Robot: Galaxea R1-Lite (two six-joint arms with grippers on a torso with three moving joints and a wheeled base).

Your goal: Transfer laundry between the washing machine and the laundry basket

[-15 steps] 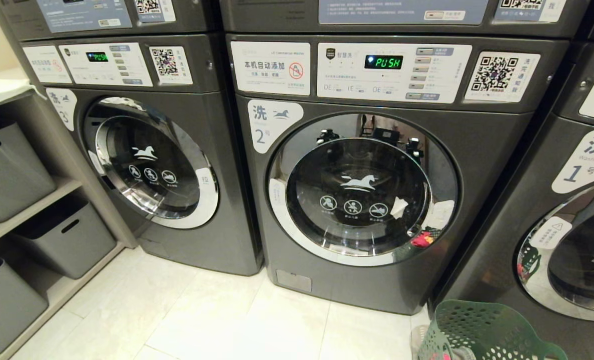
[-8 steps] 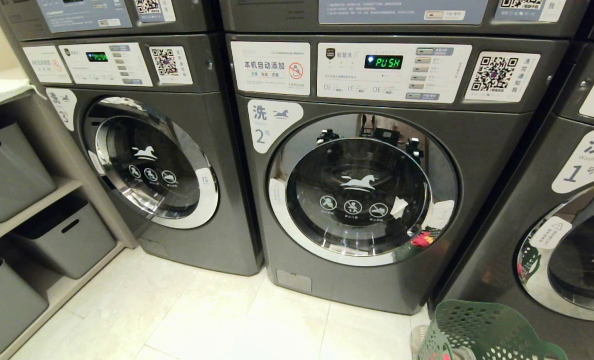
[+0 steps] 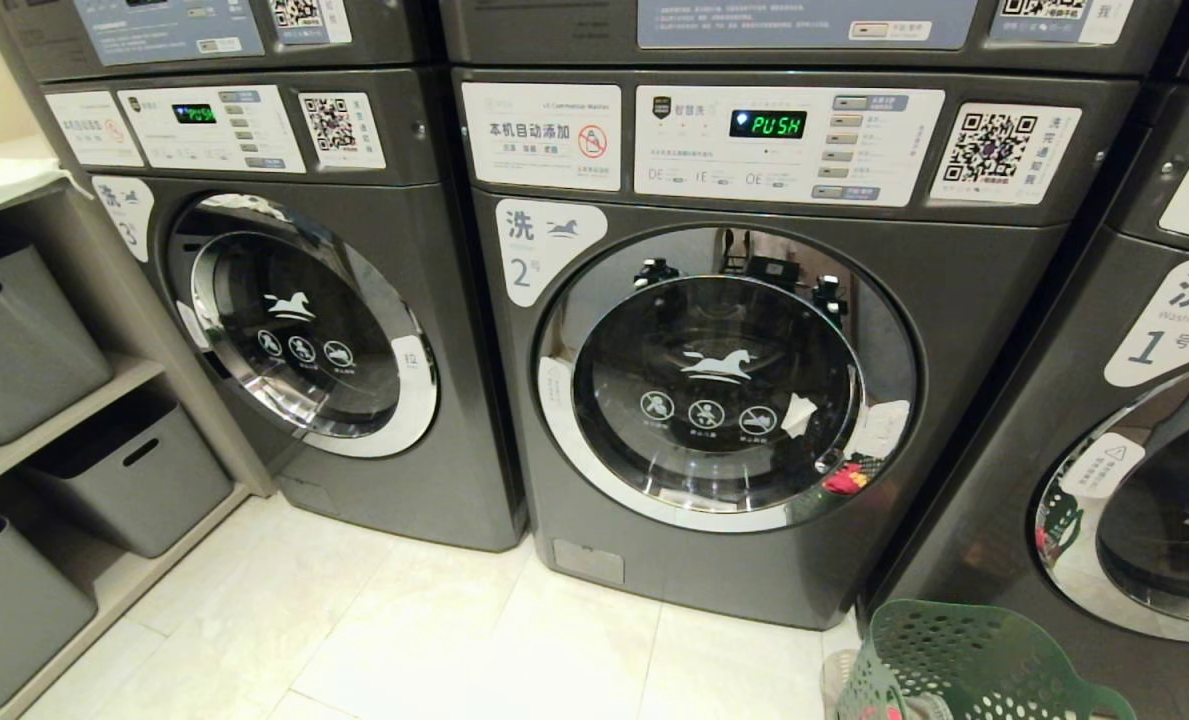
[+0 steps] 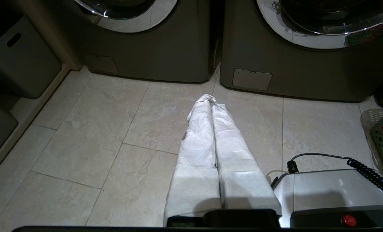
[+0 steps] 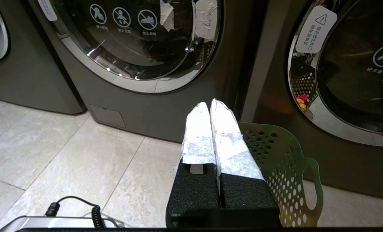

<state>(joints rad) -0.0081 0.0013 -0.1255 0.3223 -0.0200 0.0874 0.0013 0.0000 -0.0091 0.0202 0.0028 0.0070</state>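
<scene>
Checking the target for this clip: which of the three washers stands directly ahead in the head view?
The washing machine labelled 2, centred, its display reading PUSH; washer 3 sits left, washer 1 right.

Washer 2 (image 3: pixel 724 400) sits centre, w/ washer 3 (image 3: pixel 304 330) on its left & washer 1 (image 3: pixel 1134 480) on its right. Laundry basket (image 3: pixel 964 665) stands on floor (image 3: pixel 404 640) before washer 1. Shelves w/ bins (image 3: pixel 14 340) far left, beside washer 3.

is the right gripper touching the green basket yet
Apart. In the right wrist view the right gripper, fingers pressed together and empty, hangs in the air with the laundry basket rim lower and behind it, bare floor around.
</scene>
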